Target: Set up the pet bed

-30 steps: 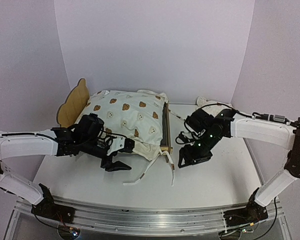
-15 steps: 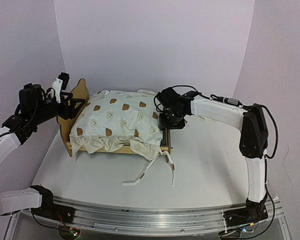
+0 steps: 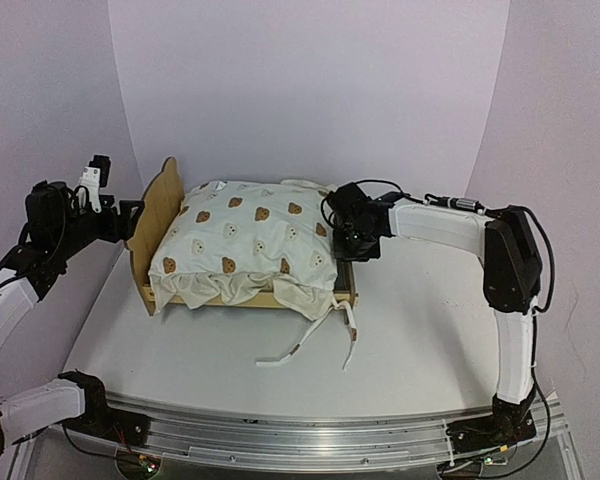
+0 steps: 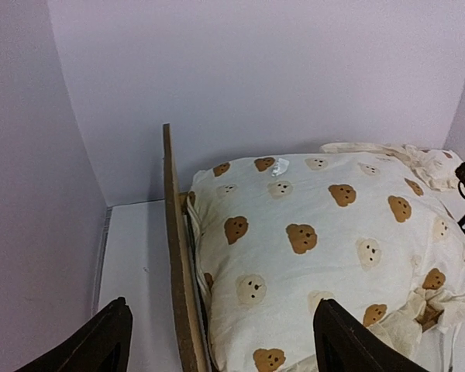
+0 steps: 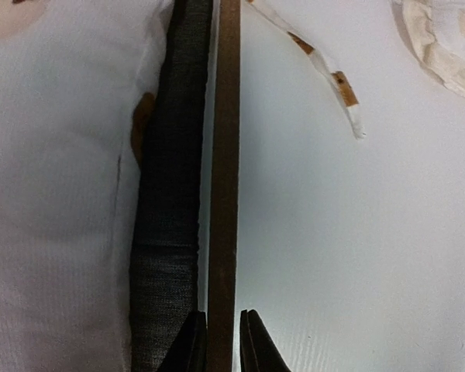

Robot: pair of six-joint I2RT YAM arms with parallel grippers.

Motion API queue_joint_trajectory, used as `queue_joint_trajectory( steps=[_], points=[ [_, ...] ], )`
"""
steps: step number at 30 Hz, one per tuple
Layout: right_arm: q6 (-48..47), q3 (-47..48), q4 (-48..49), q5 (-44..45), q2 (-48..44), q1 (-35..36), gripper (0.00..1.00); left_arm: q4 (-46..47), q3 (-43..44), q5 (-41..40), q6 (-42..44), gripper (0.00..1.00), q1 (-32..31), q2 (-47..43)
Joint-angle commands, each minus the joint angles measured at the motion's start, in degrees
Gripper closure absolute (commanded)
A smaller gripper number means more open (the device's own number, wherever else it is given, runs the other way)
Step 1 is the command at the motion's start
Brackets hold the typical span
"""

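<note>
The small light plywood pet bed (image 3: 161,204) with a bear-ear headboard sits mid-table under a cream bear-print cushion (image 3: 250,238), its foot-end board pinched by the right gripper (image 5: 223,341), while the left gripper (image 4: 225,345) gapes wide and empty beside the headboard.

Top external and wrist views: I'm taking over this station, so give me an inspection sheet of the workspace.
Surface: white table, no spills seen.
Job's things: pet bed upright, bear-print cushion filling it, tie strings trailing onto the table.
Clutter: small ruffled pillow on the table, apart from the foot board.
Grippers: left gripper open, beside the headboard, no contact seen; right gripper shut on the pet bed's foot board.
Cables: black cable loops at the right wrist.
Surroundings: plain lilac walls.
</note>
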Motion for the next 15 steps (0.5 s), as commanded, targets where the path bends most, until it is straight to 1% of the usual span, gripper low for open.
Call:
queue_joint_trajectory(
  steps=[1, 5, 8, 9, 11, 13, 15],
  points=[
    [2.98, -10.01, -6.17, 10.98, -8.68, -3.84, 0.84, 4.83, -0.37, 14.91, 1.29, 0.17, -0.01, -0.34],
    [2.22, -17.86, -5.6, 12.54, -15.33, -5.78, 0.84, 6.71, -1.38, 17.1, 2.35, 0.17, -1.27, 1.29],
    [-1.62, -21.86, -4.35, 10.6, -19.43, -7.61, 0.82, 8.03, -1.83, 18.83, 3.34, 0.17, -2.71, 1.68],
    [-3.52, -22.54, -4.09, 9.51, -20.16, -8.21, 0.8, 8.12, -1.96, 19.36, 2.83, 0.17, -3.06, 1.9],
    [-7.7, -22.31, -3.93, 7.23, -21.39, -8.79, 0.72, 8.07, -2.16, 19.34, 0.86, 0.16, -3.14, 2.67],
    [-12.23, -20.29, -4.96, 6.35, -22.55, -8.87, 0.61, 7.7, -2.28, 17.7, -1.86, 0.16, -3.17, 3.04],
    [-14.77, -17.89, -7.01, 7.04, -24.74, -8.95, 0.46, 7.26, -2.37, 15.9, -5.33, 0.15, -3.11, 2.83]
  ],
)
